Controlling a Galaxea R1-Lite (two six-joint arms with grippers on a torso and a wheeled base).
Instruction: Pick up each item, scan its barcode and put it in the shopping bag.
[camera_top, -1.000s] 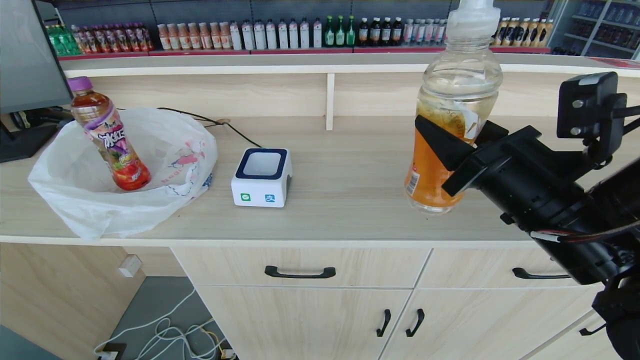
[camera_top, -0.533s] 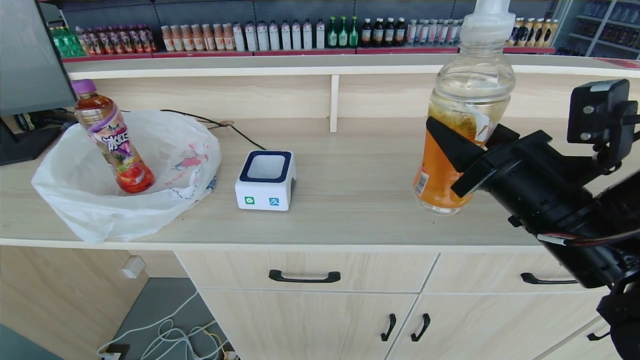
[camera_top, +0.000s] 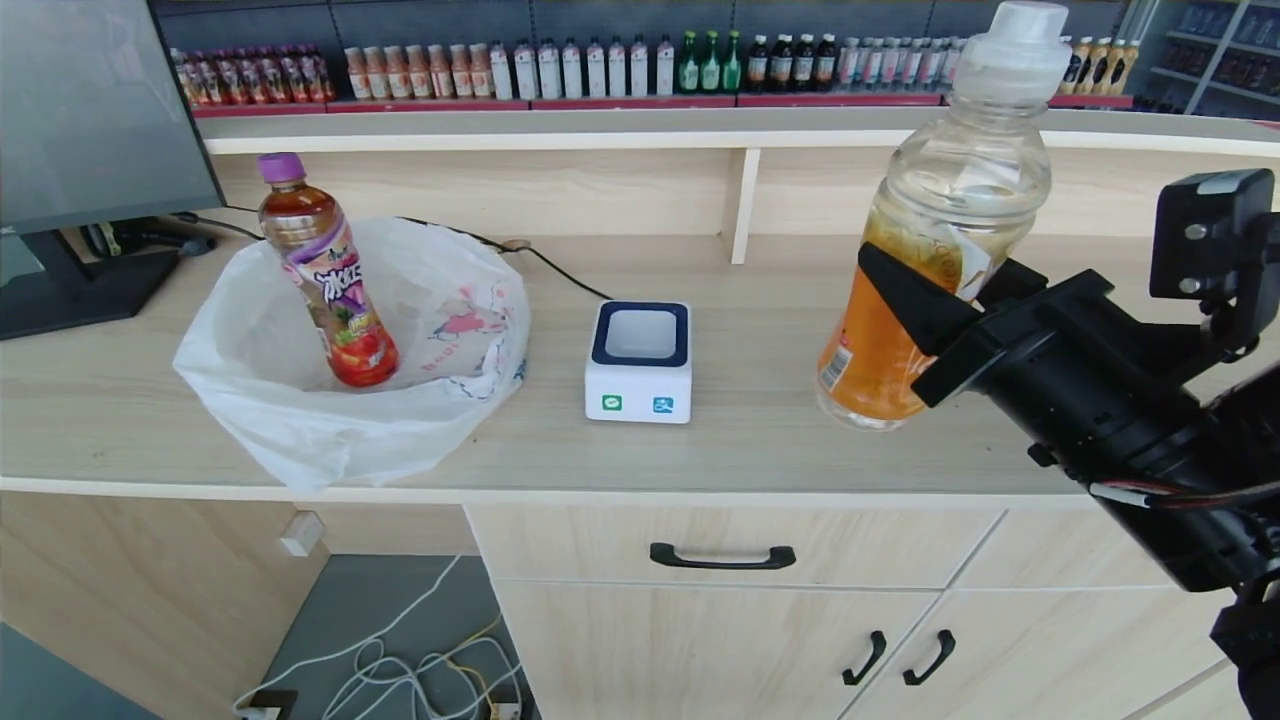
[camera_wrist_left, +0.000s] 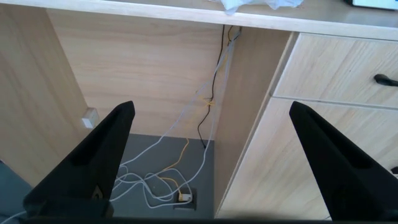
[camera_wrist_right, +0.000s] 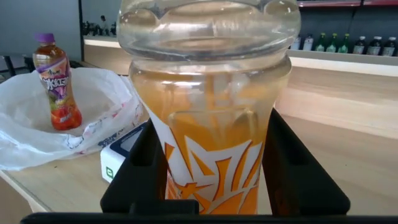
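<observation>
The orange-drink bottle is recorded at the right of the head view, upright and clamped at mid-body between the fingers of the right gripper. Its base is low over the counter, and contact with the surface cannot be determined. A purple-capped red bottle is noted leaning inside the white shopping bag at centre left, with the scanner just beside the bag at mid-frame. The left gripper is observed spread wide with nothing held, facing the cabinet front below the counter.
</observation>
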